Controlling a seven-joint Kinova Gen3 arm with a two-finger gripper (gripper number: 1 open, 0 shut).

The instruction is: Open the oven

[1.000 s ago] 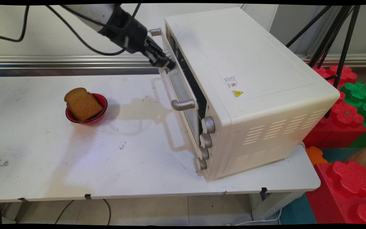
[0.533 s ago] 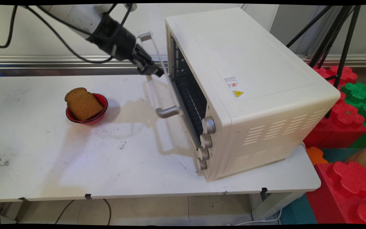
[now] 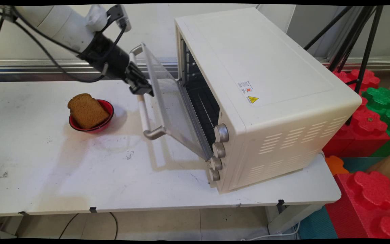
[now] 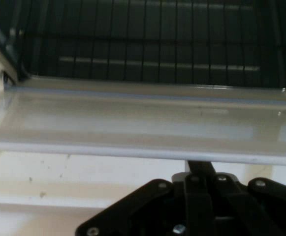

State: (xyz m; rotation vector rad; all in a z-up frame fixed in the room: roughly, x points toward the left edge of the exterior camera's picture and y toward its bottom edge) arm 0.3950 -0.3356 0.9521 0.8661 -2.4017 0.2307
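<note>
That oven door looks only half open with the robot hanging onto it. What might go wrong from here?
The gripper holds the door handle near its middle, but the glass door might twist or slip free and drop. The toaster oven sits untethered on the table; a hard pull might drag it. The arm passes near the bread in the red bowl.

Oven (image 3: 266, 84): matt cream painted shell, smooth. Door (image 3: 171, 108): clear glossy glass pane, brushed-metal handle (image 3: 146, 108). Knobs (image 3: 221, 133) look like satin metal. Rack (image 4: 147, 44) inside is dark wire. Gripper (image 3: 141, 88): matt black plastic or metal linkage. Bowl (image 3: 91, 118): glossy red. Bread (image 3: 87, 110): rough, porous brown. Table (image 3: 80, 169): smooth white top, scuffed.
</note>
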